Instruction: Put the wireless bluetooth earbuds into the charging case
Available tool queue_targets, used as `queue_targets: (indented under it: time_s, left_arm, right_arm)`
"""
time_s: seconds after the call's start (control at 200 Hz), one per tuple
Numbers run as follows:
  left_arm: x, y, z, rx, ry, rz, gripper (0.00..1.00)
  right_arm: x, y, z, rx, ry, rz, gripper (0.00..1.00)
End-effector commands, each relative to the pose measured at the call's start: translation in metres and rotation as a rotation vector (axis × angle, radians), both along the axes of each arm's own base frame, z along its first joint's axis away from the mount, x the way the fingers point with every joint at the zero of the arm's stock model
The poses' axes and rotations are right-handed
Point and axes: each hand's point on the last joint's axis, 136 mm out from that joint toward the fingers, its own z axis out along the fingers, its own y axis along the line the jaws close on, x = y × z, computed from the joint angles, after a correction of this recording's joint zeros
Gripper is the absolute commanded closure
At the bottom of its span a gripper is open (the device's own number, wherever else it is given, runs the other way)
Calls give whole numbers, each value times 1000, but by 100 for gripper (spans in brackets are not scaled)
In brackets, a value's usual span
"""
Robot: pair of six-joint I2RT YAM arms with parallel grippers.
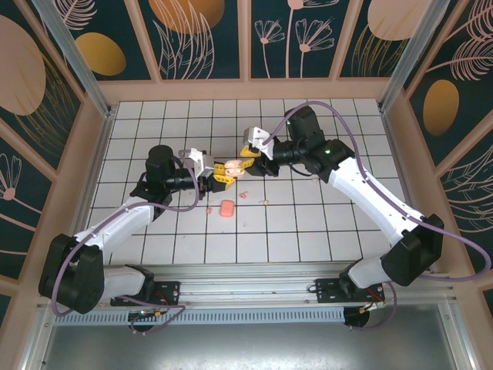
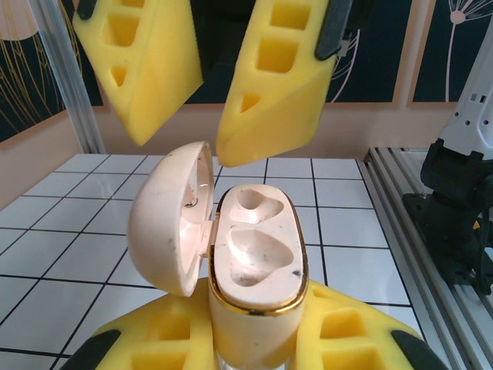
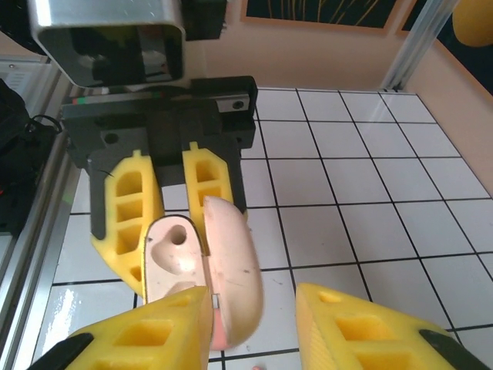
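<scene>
Left end effector [image 2: 254, 343] is clamped on the base of the charging case [image 2: 258, 247]. The lid [image 2: 166, 223] is swung open toward 9 o'clock. Right end effector [image 2: 189, 139] hangs at 12 o'clock, fingers apart; contact with the lid cannot be judged. Earbuds [image 1: 245, 196] lie on the tabletop [image 1: 308, 223] at 5 o'clock of the case, too small to resolve. The case bottom is cut off.

Left tool [image 1: 221, 174] holds pale case [image 1: 236, 168] beside right tool [image 1: 248, 154].

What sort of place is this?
Probably a lab test booth: a white tiled table, walled by painted leaf panels in aluminium posts, with two robot arms bolted to its front rail.
</scene>
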Motion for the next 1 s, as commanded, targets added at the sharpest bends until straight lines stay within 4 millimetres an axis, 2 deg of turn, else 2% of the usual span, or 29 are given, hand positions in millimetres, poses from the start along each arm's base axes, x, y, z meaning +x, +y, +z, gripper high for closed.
queue_targets:
  time_s: [0.0, 0.16, 0.51, 0.641, 0.676, 0.736, 0.816, 0.996]
  left_arm:
    - [-8, -2, 21, -25, -74, -39, 84]
    - [-9, -2, 21, -32, -68, -39, 84]
    - [2, -2, 11, -91, 0, 18, 84]
    - [7, -2, 2, -83, 24, 45, 84]
    - [8, -1, -1, -81, 33, 54, 84]
    - [11, -2, -6, -77, 45, 67, 84]
    - [14, -1, -14, -68, 64, 86, 85]
    - [19, -2, -25, -59, 95, 98, 85]
  right_arm:
    - [6, -2, 8, 18, -31, -33, 66]
    - [9, -3, 5, 11, -26, -52, 66]
    - [1, -15, 26, 116, 23, -50, 61]
    - [4, -22, 30, 153, 89, -109, 58]
    - [17, -30, 30, 163, 122, -180, 57]
    - [32, -39, 22, 169, 198, -291, 57]
    - [53, -52, 2, 147, 311, -469, 57]
    - [88, -96, -54, 69, 602, -867, 58]
